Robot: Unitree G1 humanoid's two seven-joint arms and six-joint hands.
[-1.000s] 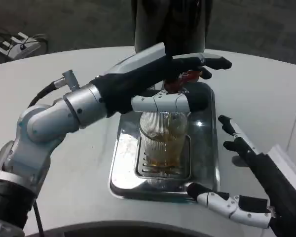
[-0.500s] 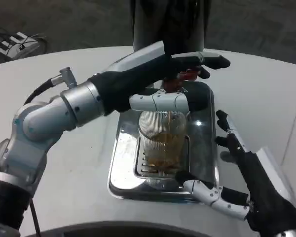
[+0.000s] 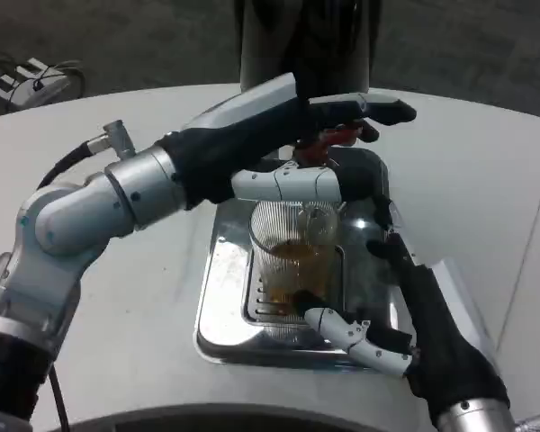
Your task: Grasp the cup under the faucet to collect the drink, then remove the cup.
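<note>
The right hand's fingers (image 3: 346, 328) are spread wide and hold nothing. The thumb lies low in front of the cup (image 3: 294, 261), its tip just beside the base of the glass, though whether it touches cannot be told. The other fingers reach up along the cup's right side, apart from it. The right hand (image 3: 414, 310) itself rises from the lower right over the near right corner of the tray (image 3: 223, 297).

The left hand's fingers (image 3: 292, 187) split into two groups. One white finger lies crosswise just above the cup's rim, and whether it touches the rim cannot be told. The dark fingers stretch out higher, over the red faucet handle (image 3: 335, 137); whether they press on it cannot be told. The left hand (image 3: 279, 144) grips nothing that can be seen. Its silver forearm runs back to the left, above the worktop (image 3: 108, 297).

The cup is a clear ribbed glass standing upright on the slotted grate (image 3: 263, 310) in the middle of the tray, under the faucet. Amber drink fills its lower part. The steel tray sits on the white worktop, and behind it stands the dark dispenser (image 3: 306, 45).
</note>
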